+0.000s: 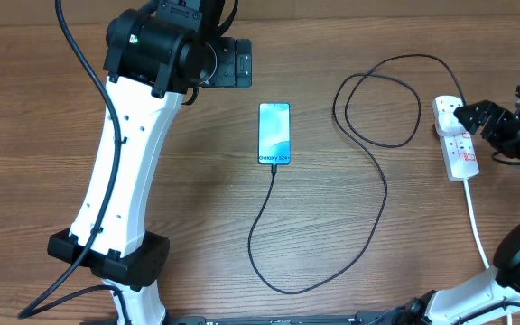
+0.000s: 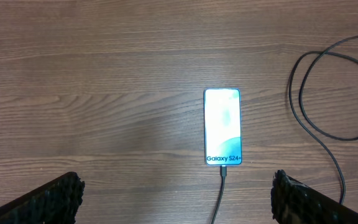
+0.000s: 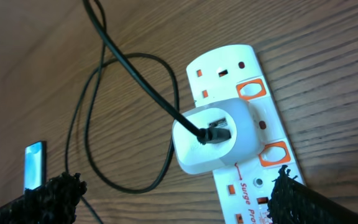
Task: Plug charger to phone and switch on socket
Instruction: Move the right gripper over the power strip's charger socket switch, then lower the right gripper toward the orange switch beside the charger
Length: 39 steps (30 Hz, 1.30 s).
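The phone [image 1: 274,134] lies flat mid-table, its screen lit blue-teal; it also shows in the left wrist view [image 2: 222,127]. The black charger cable [image 1: 382,190] has its tip in the phone's near short end [image 2: 224,173]. It loops across the table to a white adapter [image 3: 216,137] seated in the white socket strip [image 1: 463,153], which also shows in the right wrist view [image 3: 229,68]. Orange-red switches [image 3: 252,90] sit beside the adapter. My right gripper [image 1: 473,117] hovers open over the strip [image 3: 173,199], touching nothing. My left gripper [image 1: 237,61] is open and empty [image 2: 176,199], above the phone.
The strip's thick white cord [image 1: 477,217] runs toward the table's front right. The charger cable forms a loop [image 1: 377,104] left of the strip and a long bend [image 1: 283,287] near the front. The left arm's white link [image 1: 120,171] spans the left side.
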{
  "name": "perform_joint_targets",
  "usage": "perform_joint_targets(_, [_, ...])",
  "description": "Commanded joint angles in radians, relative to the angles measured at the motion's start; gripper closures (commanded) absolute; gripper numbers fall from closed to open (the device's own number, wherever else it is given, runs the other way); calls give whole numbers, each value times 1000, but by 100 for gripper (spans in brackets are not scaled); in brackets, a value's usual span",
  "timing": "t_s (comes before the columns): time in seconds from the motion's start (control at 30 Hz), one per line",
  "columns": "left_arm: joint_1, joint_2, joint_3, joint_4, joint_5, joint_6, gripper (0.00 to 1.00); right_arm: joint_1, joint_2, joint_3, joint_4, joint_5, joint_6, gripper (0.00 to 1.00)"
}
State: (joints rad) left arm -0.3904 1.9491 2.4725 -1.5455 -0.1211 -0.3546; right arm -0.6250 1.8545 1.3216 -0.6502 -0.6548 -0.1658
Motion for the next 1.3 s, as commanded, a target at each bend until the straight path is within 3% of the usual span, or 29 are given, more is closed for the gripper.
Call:
perform_joint_targets(0.0, [4,-6,-1,1,-17,26,0,8,5,-9,12,79,35,0])
perform_joint_targets(1.27, [4,-6,-1,1,-17,26,0,56,87,-72,172,21,88,0])
